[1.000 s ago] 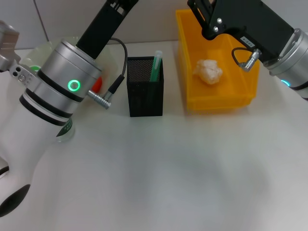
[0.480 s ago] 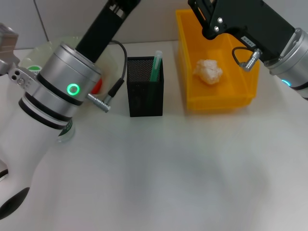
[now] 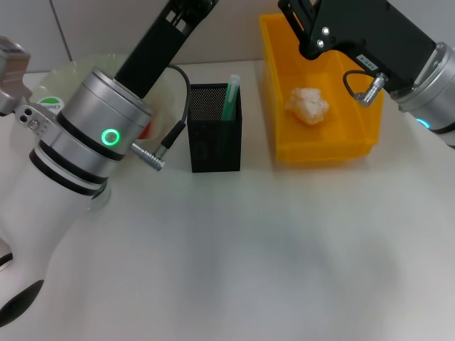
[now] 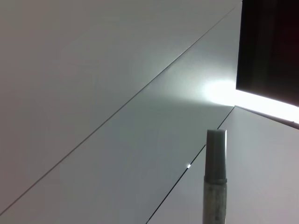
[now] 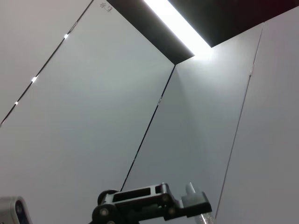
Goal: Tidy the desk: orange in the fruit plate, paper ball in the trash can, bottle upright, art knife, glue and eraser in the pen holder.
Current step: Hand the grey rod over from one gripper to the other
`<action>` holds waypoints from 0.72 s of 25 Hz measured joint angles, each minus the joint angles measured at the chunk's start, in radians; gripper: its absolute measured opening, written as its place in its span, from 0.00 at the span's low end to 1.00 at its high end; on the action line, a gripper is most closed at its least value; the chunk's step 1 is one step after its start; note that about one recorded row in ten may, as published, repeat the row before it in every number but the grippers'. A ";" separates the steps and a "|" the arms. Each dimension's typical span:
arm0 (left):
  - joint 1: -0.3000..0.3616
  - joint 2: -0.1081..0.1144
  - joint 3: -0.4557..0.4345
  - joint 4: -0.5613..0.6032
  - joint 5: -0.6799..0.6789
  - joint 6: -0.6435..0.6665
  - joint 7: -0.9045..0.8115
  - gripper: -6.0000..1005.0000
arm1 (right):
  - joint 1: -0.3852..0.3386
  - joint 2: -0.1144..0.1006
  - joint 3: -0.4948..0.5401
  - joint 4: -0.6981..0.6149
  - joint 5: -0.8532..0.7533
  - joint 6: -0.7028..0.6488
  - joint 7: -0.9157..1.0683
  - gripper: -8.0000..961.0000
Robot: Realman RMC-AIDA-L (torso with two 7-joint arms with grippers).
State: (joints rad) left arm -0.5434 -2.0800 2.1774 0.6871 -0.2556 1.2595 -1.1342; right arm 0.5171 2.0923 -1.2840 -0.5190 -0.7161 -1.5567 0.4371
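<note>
Paper ball (image 3: 308, 105) sits in the trash can (image 3: 284, 145), and a green stick stands in the pen holder (image 3: 214, 138), with the orange (image 3: 146, 128) peeking out beside it on the fruit plate (image 3: 64, 78) side. So I'd guess I'm mid pen-holder step. Both arms are raised above the table (image 3: 270, 256); I can't tell what either hand is doing, so next I'd find whatever's left.

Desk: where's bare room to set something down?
Free: the wide near half of the desk, in front of the pen holder and trash can. Crowded: the far row, with the left arm over the fruit plate.
</note>
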 joint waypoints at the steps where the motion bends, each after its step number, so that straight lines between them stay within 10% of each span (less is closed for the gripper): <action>1: 0.000 0.000 0.000 0.000 0.000 0.000 0.001 0.42 | -0.001 0.000 0.000 0.000 0.000 0.000 0.000 0.16; 12: -0.008 0.000 -0.037 -0.055 0.012 0.005 0.008 0.82 | -0.041 0.000 0.009 -0.019 0.000 -0.014 0.002 0.16; 18: -0.010 0.000 -0.060 -0.083 0.013 0.008 0.038 0.81 | -0.073 -0.002 0.012 -0.043 0.002 -0.014 0.006 0.16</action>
State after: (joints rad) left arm -0.5535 -2.0795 2.1173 0.6041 -0.2427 1.2672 -1.0958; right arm 0.4439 2.0904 -1.2718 -0.5621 -0.7141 -1.5705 0.4428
